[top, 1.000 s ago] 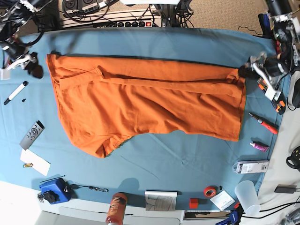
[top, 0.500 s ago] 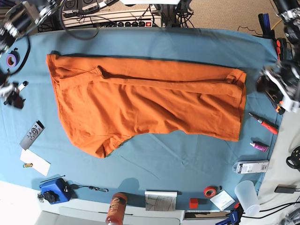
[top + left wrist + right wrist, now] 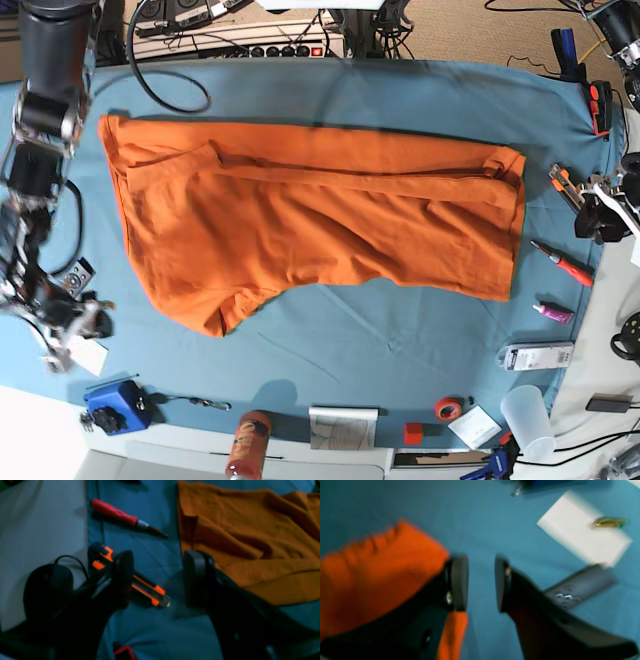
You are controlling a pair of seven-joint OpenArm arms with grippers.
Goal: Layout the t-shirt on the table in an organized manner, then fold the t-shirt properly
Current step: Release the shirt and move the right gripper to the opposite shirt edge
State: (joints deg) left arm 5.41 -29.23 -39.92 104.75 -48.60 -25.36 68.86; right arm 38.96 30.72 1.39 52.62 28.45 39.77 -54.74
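orange t-shirt (image 3: pixel 310 225) flat between both spread, empty claws, left claw (image 3: pixel 156 578) and right claw (image 3: pixel 481 582) just off its ends

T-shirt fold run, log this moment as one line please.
t-shirt: flat on table, top edge folded | left hand: open, empty, beside shirt | right hand: open, empty, beside shirt

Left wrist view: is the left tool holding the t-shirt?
No. The left tool is open with table cloth and a box cutter seen below between its fingers, and the t-shirt lies beside it, ungripped.
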